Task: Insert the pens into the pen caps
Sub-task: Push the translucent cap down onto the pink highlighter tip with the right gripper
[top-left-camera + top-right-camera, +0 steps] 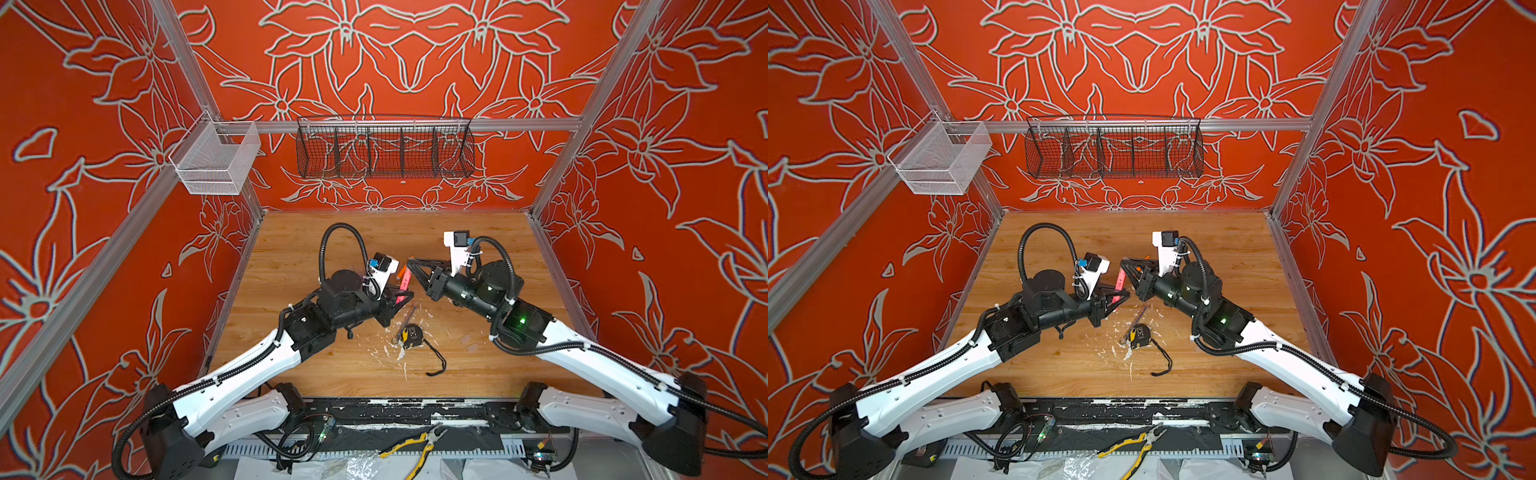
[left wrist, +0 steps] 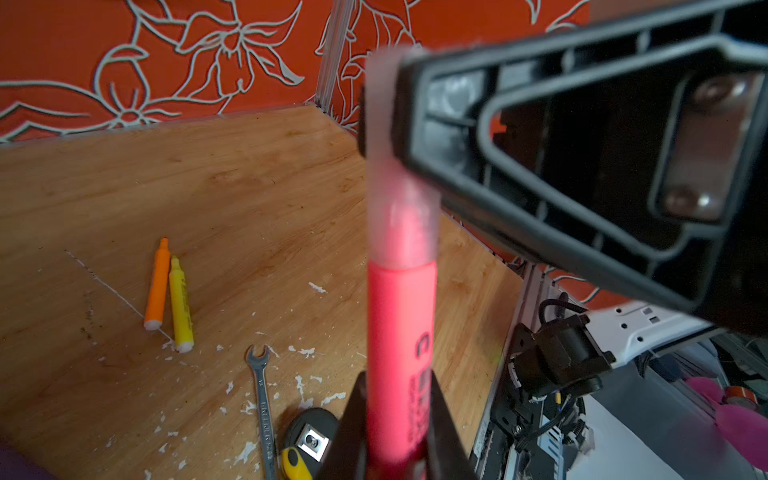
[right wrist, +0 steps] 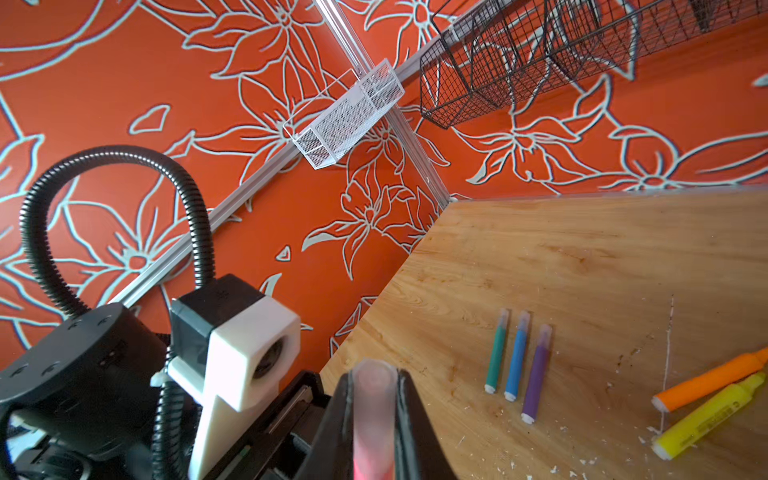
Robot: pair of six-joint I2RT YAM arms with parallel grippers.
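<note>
Clamping the pink pen, the left gripper meets the right gripper, clamped on the clear cap; slight tilt could jam or slip it.

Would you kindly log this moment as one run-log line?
left gripper: shut on pink pen | right gripper: shut on clear cap, over pen tip | orange pen, yellow pen: uncapped, on table
</note>
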